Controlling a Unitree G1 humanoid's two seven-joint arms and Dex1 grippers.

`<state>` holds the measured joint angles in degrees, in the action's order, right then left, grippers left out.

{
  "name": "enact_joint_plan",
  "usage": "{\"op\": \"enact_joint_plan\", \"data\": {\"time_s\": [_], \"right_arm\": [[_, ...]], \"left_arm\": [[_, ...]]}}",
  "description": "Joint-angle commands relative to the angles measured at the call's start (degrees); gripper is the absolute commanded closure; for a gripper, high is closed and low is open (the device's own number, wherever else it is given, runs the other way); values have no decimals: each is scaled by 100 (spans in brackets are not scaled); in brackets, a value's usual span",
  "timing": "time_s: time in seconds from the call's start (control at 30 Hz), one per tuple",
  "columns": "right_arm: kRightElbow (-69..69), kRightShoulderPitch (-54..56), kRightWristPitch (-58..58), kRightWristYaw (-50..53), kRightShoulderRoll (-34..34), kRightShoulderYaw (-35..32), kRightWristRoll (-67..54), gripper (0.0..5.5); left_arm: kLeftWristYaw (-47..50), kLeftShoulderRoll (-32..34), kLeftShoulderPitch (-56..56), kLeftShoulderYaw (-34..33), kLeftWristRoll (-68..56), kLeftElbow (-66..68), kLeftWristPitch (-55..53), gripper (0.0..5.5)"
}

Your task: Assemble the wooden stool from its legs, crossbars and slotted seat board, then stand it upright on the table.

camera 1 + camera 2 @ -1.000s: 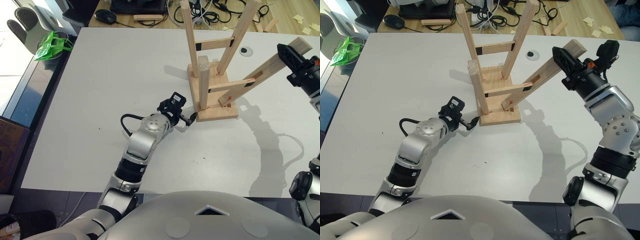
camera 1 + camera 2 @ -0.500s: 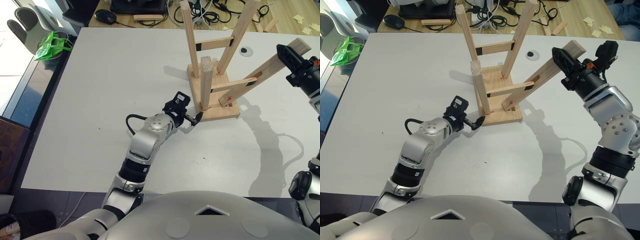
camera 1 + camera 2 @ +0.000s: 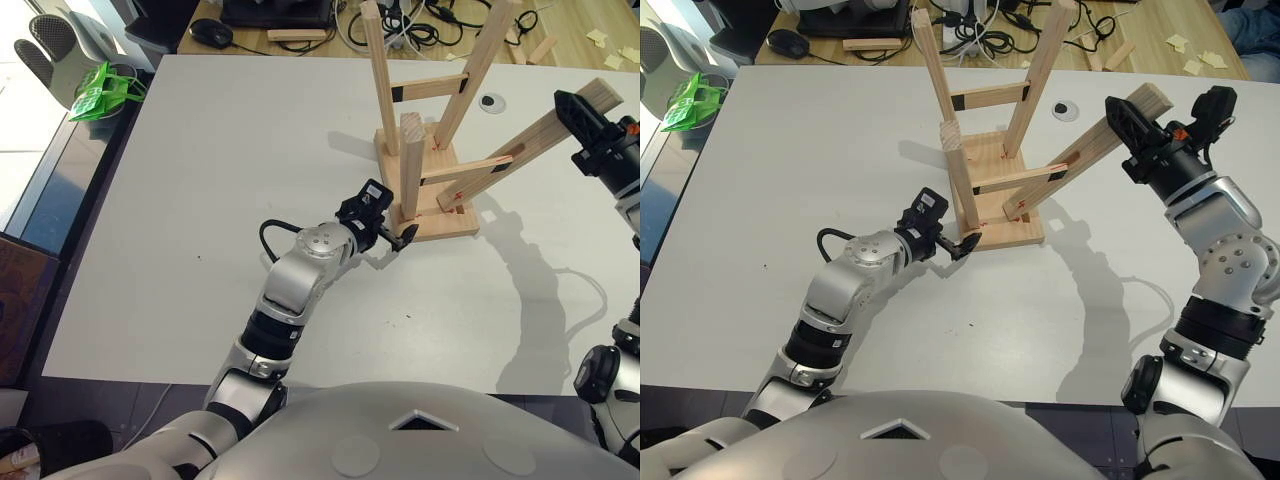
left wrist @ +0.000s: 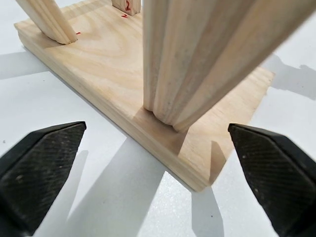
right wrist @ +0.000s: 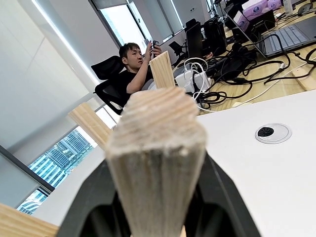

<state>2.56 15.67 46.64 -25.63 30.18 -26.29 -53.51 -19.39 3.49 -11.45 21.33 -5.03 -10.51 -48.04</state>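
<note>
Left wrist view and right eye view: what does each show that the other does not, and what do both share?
Left wrist view alone: the notch holding the foot of the near upright wooden leg, red marks, the texture of the black finger pads. Right eye view alone: the right gripper clamped on a slanted wooden leg, a black-tipped crossbar, a green bag. Shared: the flat pale wooden seat board on the white table, that leg, the open left gripper.
</note>
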Motion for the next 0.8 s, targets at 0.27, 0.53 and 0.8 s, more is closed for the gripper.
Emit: {"op": "enact_joint_plan", "data": {"time_s": [0.27,0.53,0.8], "right_arm": [[369,-289,-52,-85,365,-127,193,451],[366,-384,-213,-133,385,-12,464,451],[454,-763,-511,-264,428,193,754,451]], "left_arm": [[98,-2,-54,-136,-23,42,7,10],[142,13,-25,-143,-25,45,37,10],[145,29,-42,-119,-3,53,81,10]]}}
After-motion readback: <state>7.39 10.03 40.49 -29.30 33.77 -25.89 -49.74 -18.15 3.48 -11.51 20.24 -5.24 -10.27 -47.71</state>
